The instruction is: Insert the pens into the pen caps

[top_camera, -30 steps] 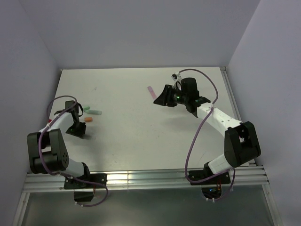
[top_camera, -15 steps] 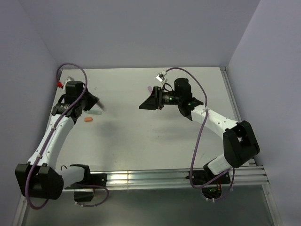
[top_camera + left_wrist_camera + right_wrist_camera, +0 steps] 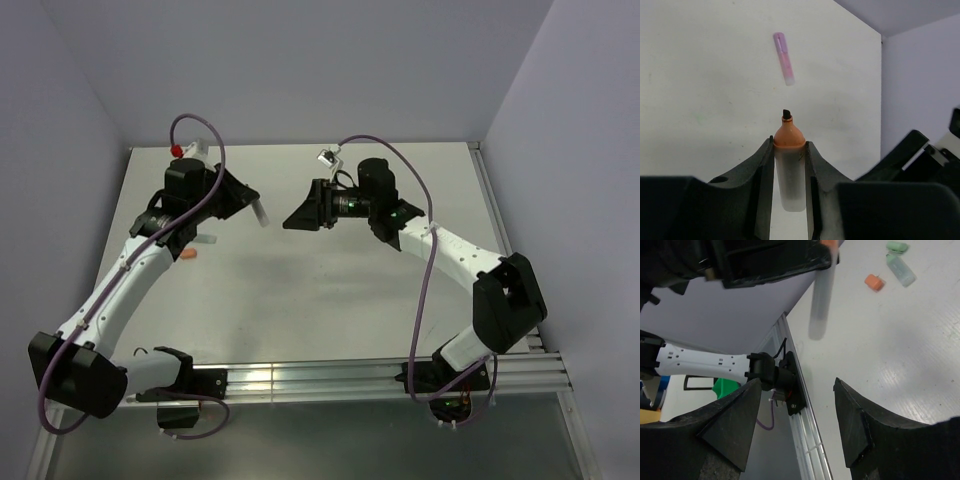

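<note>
My left gripper [image 3: 790,143] is shut on a pale pen [image 3: 789,175], whose orange tip [image 3: 788,135] pokes out past the fingertips. In the top view the left gripper [image 3: 250,204] hangs above the table's middle, facing my right gripper [image 3: 291,221] a short gap away. The right gripper [image 3: 797,386] is open and holds nothing; its camera sees the pale pen [image 3: 820,300] in the air ahead. An orange cap [image 3: 874,282], a green cap [image 3: 897,246] and a mint pen [image 3: 901,269] lie on the table. A pink pen [image 3: 783,59] with a purple end lies flat further back.
The white table [image 3: 330,290] is boxed in by pale walls on three sides. A metal rail [image 3: 330,378] runs along the near edge between the arm bases. The orange cap [image 3: 189,254] lies beside the left arm's forearm.
The left arm rose from the table's left side and swung towards the middle with the pale pen. The right gripper turned left to face it and opened wider.
</note>
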Action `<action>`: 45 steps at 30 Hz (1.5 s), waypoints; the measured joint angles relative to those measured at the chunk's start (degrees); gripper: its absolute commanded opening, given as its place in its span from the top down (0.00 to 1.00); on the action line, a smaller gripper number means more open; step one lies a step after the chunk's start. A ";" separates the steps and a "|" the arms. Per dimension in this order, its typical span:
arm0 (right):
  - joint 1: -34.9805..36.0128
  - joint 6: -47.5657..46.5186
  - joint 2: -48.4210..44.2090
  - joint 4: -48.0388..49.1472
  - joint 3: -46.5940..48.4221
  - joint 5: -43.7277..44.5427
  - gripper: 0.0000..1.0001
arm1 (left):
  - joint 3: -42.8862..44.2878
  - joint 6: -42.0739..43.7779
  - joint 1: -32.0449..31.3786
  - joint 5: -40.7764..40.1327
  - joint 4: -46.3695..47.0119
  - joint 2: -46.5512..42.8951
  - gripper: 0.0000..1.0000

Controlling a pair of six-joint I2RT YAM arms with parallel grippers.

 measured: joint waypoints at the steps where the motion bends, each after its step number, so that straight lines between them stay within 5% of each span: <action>1: 0.09 -0.39 0.48 -0.57 0.48 0.59 0.32 | 0.57 0.15 -0.94 0.09 0.09 0.17 1.00; 26: 1.73 -6.84 3.04 -10.91 8.02 11.54 0.34 | 9.20 1.33 -12.98 -1.79 -2.14 7.41 1.00; 45: 2.01 -7.21 3.30 -13.07 8.02 12.33 0.55 | 9.84 -0.22 -15.08 -3.61 -1.22 8.33 1.00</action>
